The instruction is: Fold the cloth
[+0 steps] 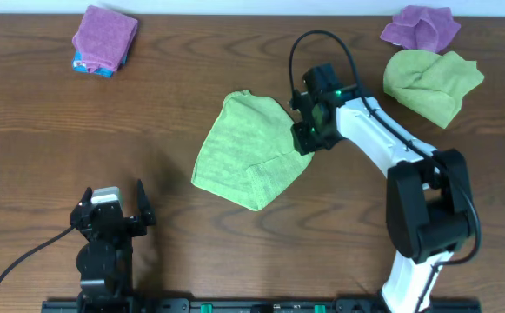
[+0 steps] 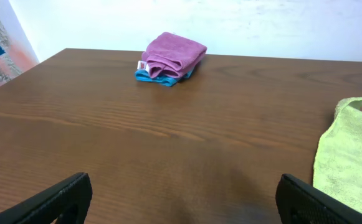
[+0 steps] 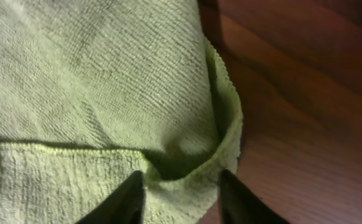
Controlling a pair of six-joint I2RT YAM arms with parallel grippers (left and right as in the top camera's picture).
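A light green cloth (image 1: 243, 152) lies on the table's middle, partly folded over, with a doubled flap along its lower right. My right gripper (image 1: 308, 130) is down at the cloth's right edge. In the right wrist view its fingers (image 3: 181, 180) are apart and straddle a curled fold of the cloth's hem (image 3: 227, 134); they are not pressed together on it. My left gripper (image 1: 113, 209) is open and empty above bare table near the front left (image 2: 181, 199), well left of the cloth (image 2: 349, 155).
A folded purple cloth on a blue one (image 1: 104, 39) lies at the back left, also in the left wrist view (image 2: 171, 59). A crumpled purple cloth (image 1: 421, 26) and a second green cloth (image 1: 430, 78) lie at the back right.
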